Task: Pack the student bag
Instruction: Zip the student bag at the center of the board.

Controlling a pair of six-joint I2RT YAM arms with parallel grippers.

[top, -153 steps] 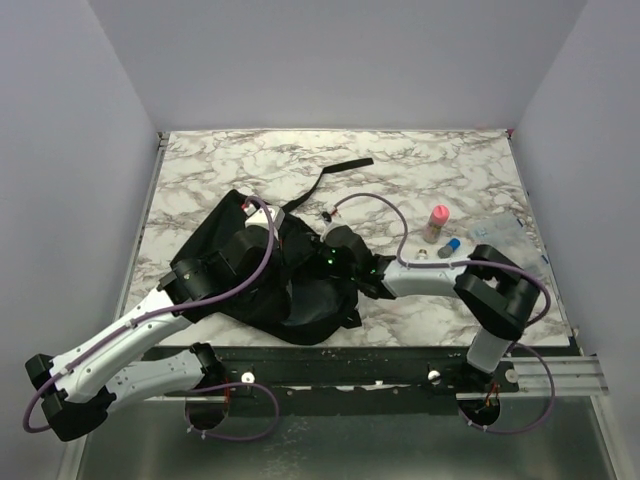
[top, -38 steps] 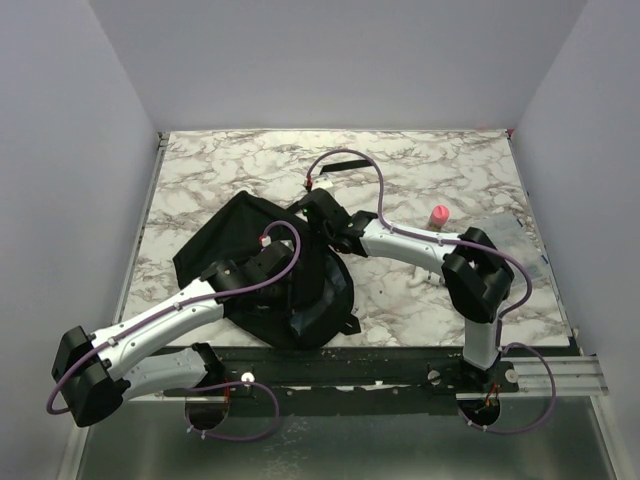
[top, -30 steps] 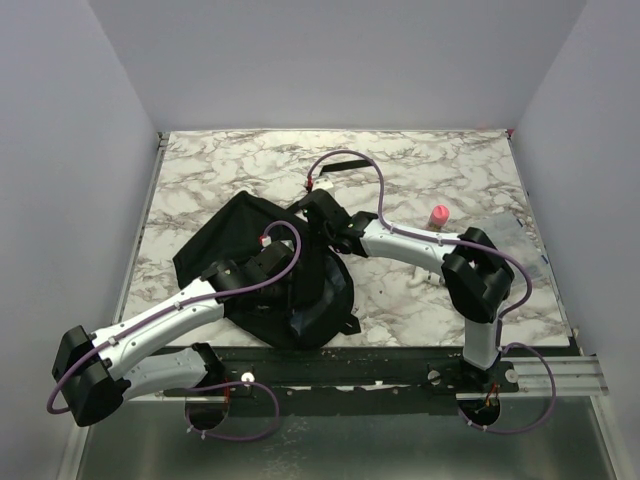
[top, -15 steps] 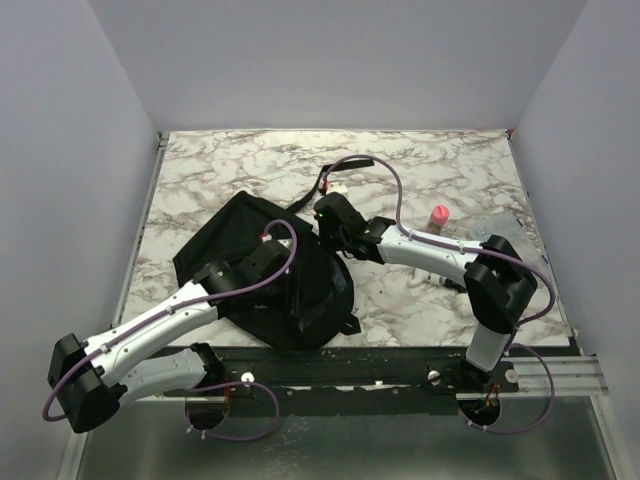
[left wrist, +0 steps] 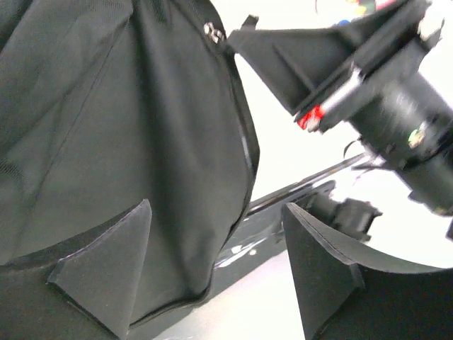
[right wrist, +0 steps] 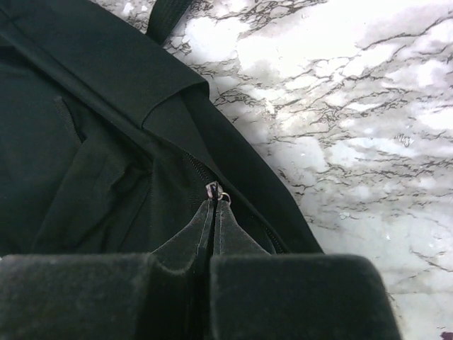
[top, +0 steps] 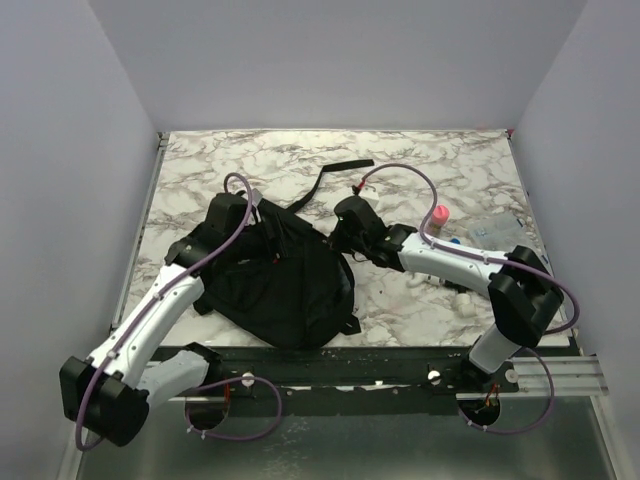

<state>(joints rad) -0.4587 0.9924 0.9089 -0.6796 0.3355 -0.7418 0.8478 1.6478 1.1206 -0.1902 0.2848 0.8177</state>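
Observation:
The student bag (top: 285,285) is a large black fabric backpack lying flat on the marble table (top: 430,165), left of centre. My right gripper (top: 337,240) is at the bag's right edge. In the right wrist view this gripper (right wrist: 214,212) is shut on the small metal zipper pull (right wrist: 214,190) of the bag (right wrist: 78,149). My left gripper (top: 252,222) hovers over the bag's upper part. Its fingers (left wrist: 106,276) stand wide apart in the left wrist view, with nothing between them, above the bag (left wrist: 106,127). The right gripper (left wrist: 244,44) shows there too, pinching the pull.
A black strap (top: 335,170) trails from the bag toward the back. A pink-capped bottle (top: 438,215), a small blue-capped item (top: 452,242) and a clear plastic pouch (top: 500,230) lie at the right. The table's front rail (top: 400,360) runs below the bag.
My left gripper has opened and moved only a little over the bag's upper part. The right gripper has travelled rightward along the bag's edge, now shut on the zipper pull.

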